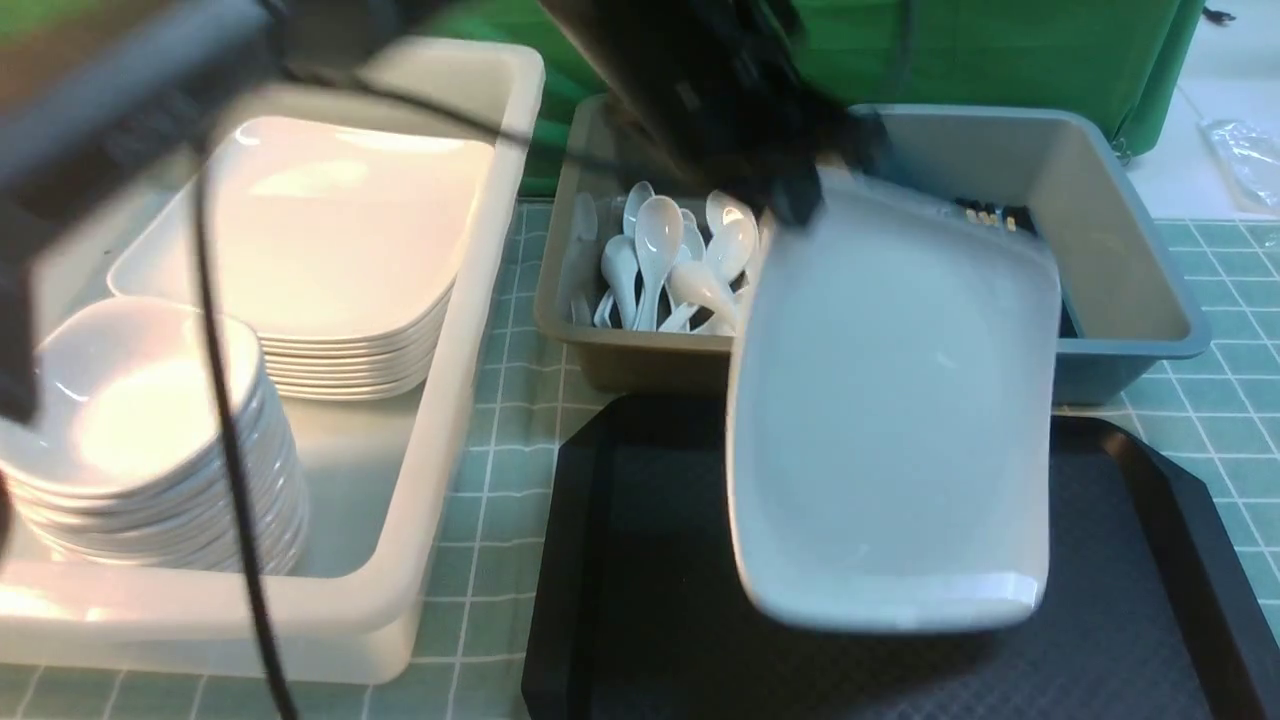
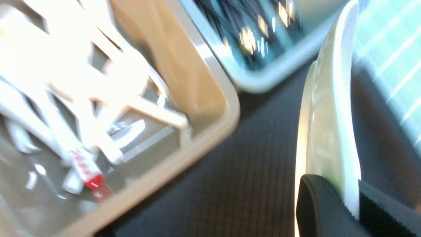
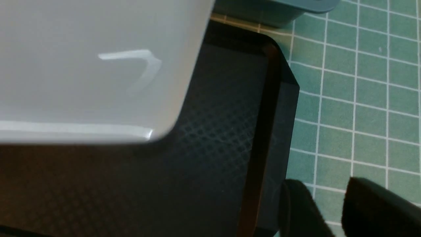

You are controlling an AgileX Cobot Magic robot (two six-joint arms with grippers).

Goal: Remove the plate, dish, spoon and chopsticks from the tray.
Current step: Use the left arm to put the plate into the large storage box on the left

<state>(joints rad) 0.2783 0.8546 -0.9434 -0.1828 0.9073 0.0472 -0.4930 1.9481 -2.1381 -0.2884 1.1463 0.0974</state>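
Tabletop (image 1: 500,420) covered in a pale green mat ruled with a white grid. On its left side, a big white plastic tub (image 1: 465,330), rounded at the corners, holding a stack of glossy square white plates (image 1: 330,220) at the back and a stack of small deep white dishes (image 1: 140,410) in front.

Nearer the middle, the black rectangular tray (image 1: 640,560), cut at the corners, raised at the rim, diamond-textured across the floor. Above the tray, the plate (image 1: 890,400): large, glossy white, square with rounded corners and a shallow rim. Tilted, far edge raised, held off the tray floor with a shadow beneath.

Behind the tray, side by side, two rectangular plastic bins. On the left, a beige-grey bin (image 1: 640,365) heaped with glossy white soup spoons (image 1: 660,260), red marks at one handle end. On the right, a blue-grey bin (image 1: 1140,345) with thin black chopsticks (image 1: 990,215), gold-banded, lying inside.

Left gripper (image 2: 350,204), black and padded, jaws clenched on the plate's far rim. Right gripper (image 3: 329,210) near the tray's right rim, over the mat beside it, jaws parted, grasping nothing.
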